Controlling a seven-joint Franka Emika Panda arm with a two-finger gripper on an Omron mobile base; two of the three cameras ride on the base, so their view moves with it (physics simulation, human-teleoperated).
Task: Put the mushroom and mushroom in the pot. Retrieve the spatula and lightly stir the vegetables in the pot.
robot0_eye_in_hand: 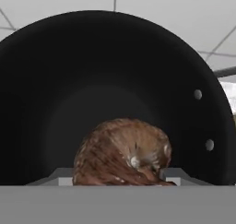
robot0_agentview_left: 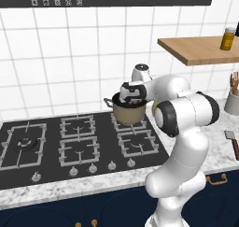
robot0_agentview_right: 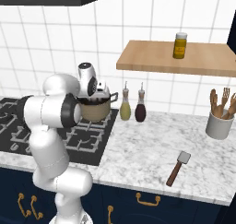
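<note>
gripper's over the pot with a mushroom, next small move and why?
Probably open the jaws and let go. In the hand view the brown mushroom sits between the fingertips with the pot's dark inside all around it, and the base views put the gripper right at the rim, so a drop should land inside.

Over the pot (robot0_agentview_left: 129,113) the way down is open, its dark inside bare around one mushroom (robot0_eye_in_hand: 123,150), while a wooden shelf (robot0_agentview_right: 171,57) overhangs two bottles (robot0_agentview_right: 133,108) just right of it, and broad desk (robot0_agentview_right: 152,149) lies free beyond.
</note>
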